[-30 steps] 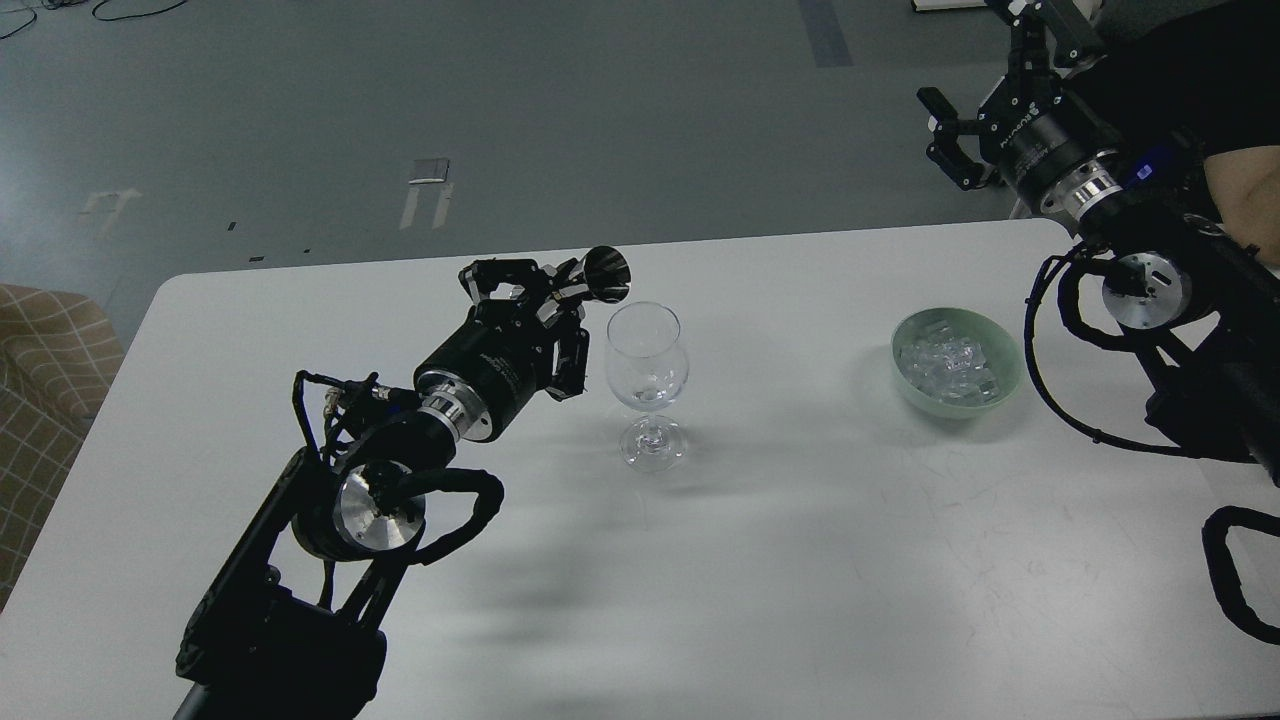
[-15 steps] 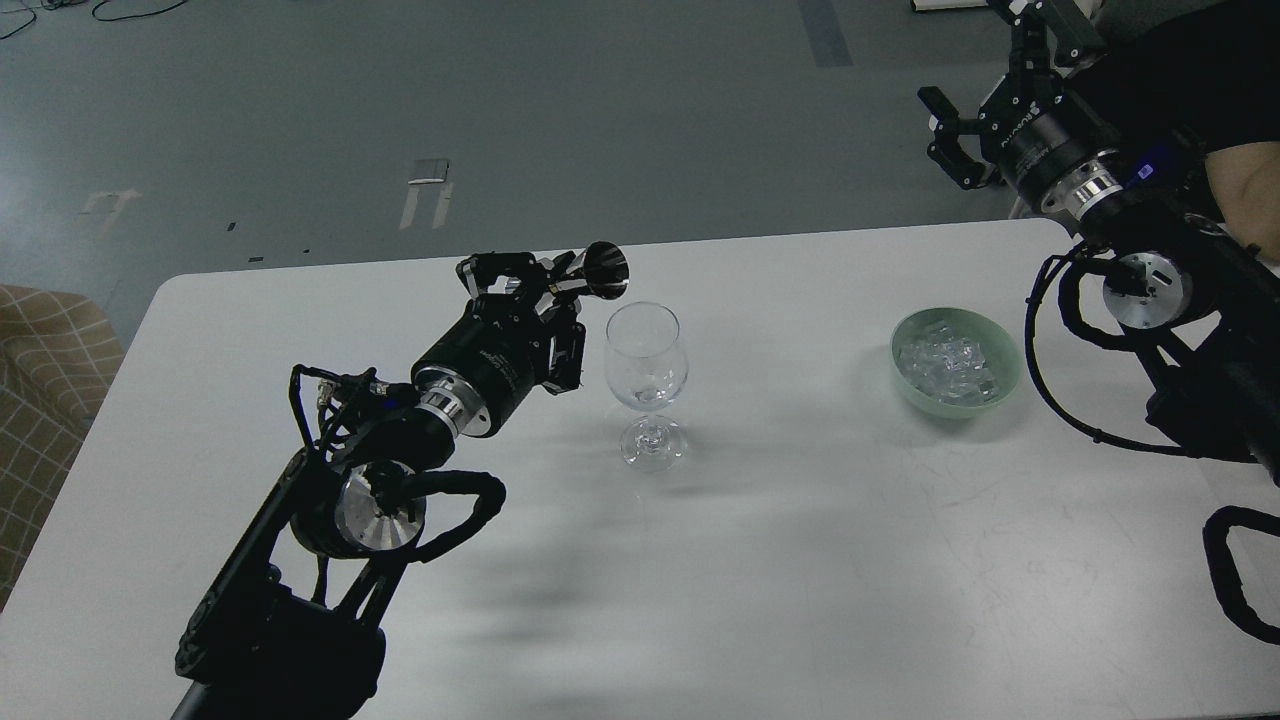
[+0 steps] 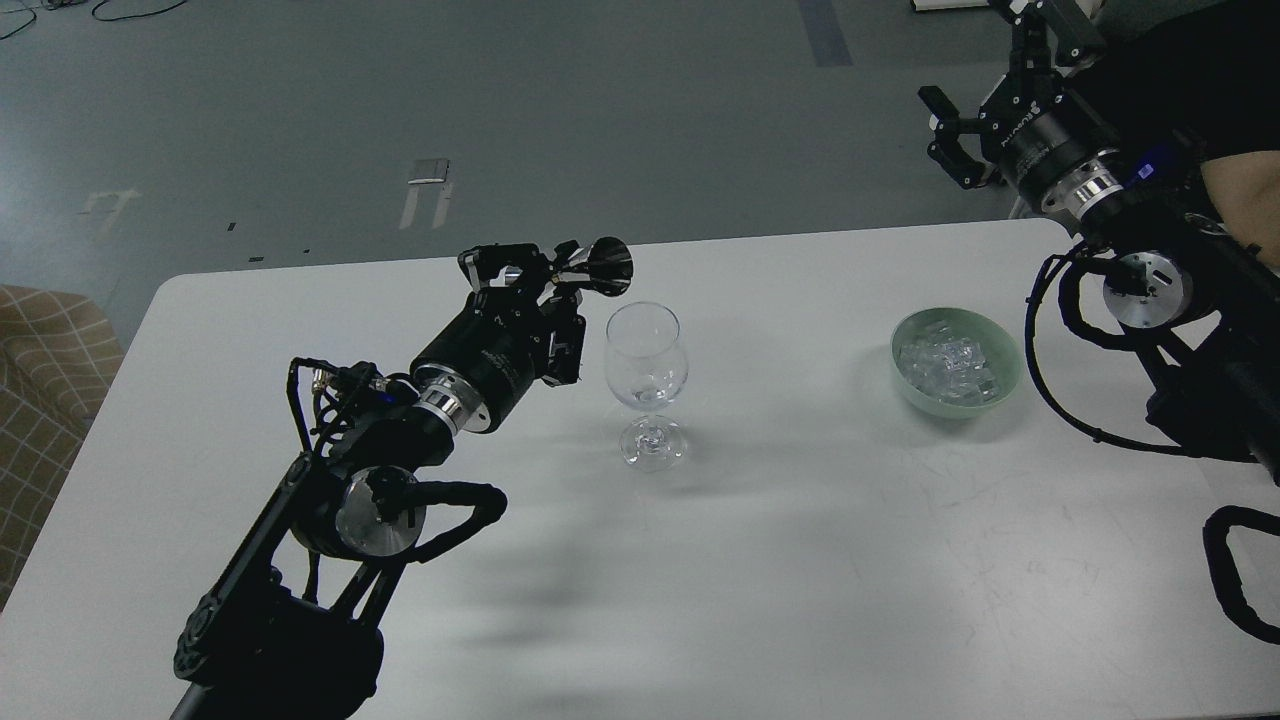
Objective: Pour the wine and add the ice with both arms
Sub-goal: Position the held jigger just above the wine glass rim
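A clear stemmed glass (image 3: 646, 380) stands upright near the middle of the white table (image 3: 800, 560). My left gripper (image 3: 545, 285) is shut on a small shiny metal measuring cup (image 3: 597, 270), tipped on its side just above and left of the glass rim. I cannot make out the wine. A pale green bowl (image 3: 990, 385) at the right holds the ice (image 3: 945, 362), several clear chunks. My right gripper (image 3: 950, 130) is open and empty, raised beyond the table's far right corner, well above the bowl.
A checked tan chair or cushion (image 3: 45, 380) stands off the table's left edge. The grey floor lies beyond the far edge. A person's arm (image 3: 1240, 195) shows at the right edge behind my right arm.
My left gripper has lifted a little and turned, carrying the metal cup slightly up and away above the glass rim. The right arm has barely moved.
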`<action>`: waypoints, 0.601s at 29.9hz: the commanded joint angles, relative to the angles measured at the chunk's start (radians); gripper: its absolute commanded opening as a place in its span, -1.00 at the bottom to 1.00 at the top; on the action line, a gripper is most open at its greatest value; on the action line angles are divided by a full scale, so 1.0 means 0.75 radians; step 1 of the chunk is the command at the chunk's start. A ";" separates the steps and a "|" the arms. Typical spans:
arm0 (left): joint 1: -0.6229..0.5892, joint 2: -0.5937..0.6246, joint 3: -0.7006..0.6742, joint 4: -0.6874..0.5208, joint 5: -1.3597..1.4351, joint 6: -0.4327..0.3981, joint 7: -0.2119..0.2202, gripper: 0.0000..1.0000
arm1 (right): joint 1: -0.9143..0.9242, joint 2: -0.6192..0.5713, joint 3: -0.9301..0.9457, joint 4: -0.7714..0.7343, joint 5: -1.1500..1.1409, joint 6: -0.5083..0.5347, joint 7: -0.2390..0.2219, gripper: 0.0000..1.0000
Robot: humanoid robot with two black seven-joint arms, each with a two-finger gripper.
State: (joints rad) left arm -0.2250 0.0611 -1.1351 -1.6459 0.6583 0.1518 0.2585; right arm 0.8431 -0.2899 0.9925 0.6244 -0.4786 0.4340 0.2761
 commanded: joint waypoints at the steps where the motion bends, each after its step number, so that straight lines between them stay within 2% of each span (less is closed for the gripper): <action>1: 0.001 0.006 0.000 0.000 0.034 -0.018 -0.007 -1.00 | 0.001 0.000 0.000 0.000 0.000 0.000 0.000 1.00; 18: 0.001 0.025 0.002 0.008 0.116 -0.035 -0.026 -1.00 | 0.003 0.000 -0.002 -0.002 0.000 0.000 0.000 1.00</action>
State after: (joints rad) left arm -0.2238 0.0795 -1.1336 -1.6416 0.7319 0.1258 0.2394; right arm 0.8452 -0.2898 0.9925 0.6230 -0.4786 0.4340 0.2761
